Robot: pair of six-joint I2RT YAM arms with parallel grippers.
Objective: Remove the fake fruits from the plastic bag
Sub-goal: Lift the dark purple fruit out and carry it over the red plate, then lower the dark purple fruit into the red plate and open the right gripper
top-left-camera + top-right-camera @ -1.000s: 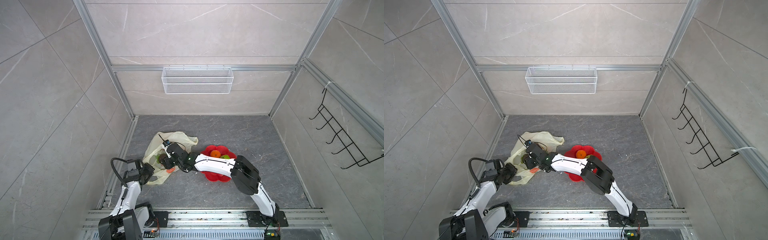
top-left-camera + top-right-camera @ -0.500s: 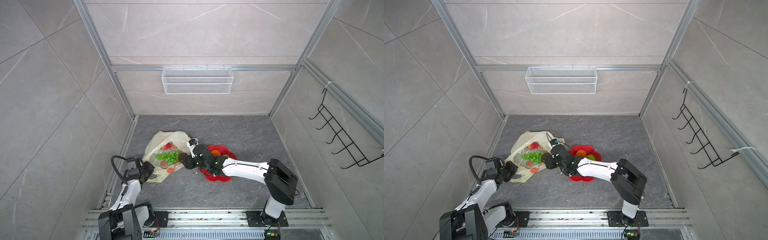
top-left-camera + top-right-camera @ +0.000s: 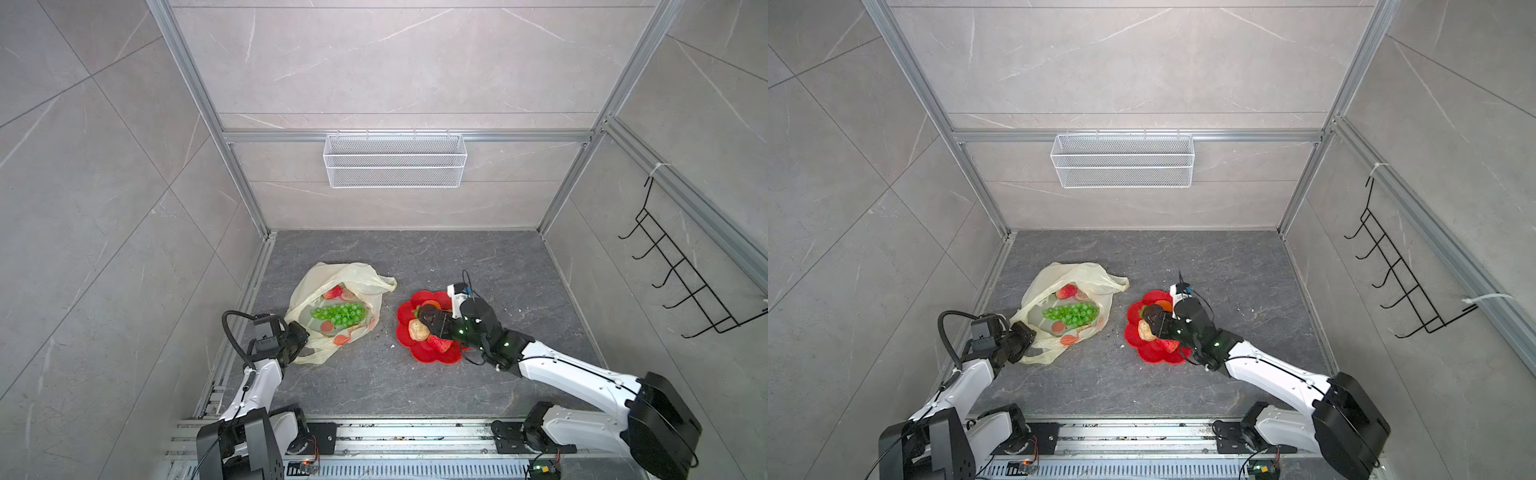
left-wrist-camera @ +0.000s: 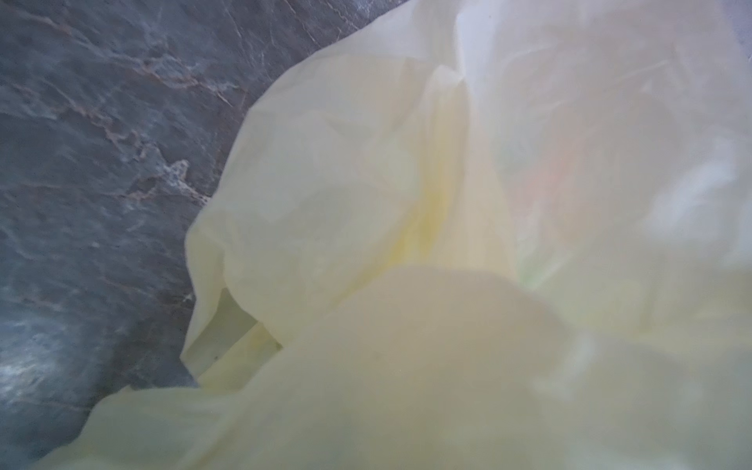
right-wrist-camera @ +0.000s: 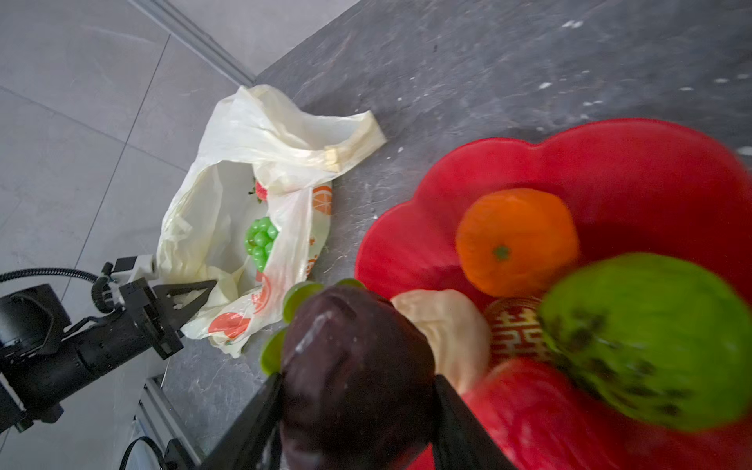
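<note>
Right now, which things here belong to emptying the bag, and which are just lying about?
Job: pale-yellow crinkly plastic bag, pinched by the left gripper; green plastic grape bunch and red strawberry inside it; dark purple fruit in the right gripper; red flower-shaped plastic plate.
Lying about: white wire-mesh basket; black wire hook rack.

In the left wrist view the bag (image 4: 447, 203) fills most of the picture, out of focus. A pinkish smear and a green trace behind the plastic are too vague to name. In both top views the left claw (image 3: 301, 337) has its tips lost among the bag's folds. In the right wrist view the dark purple fruit (image 5: 342, 321) between the fingers of the right claw (image 5: 358, 380) is blurred and cut off by the edge, and hides part of the beige ball (image 5: 447, 325). The green fruit (image 5: 651, 337) and the red plate (image 5: 610, 162) also blur and run out of frame. A bag fold covers most of the strawberry (image 5: 261, 190).
</note>
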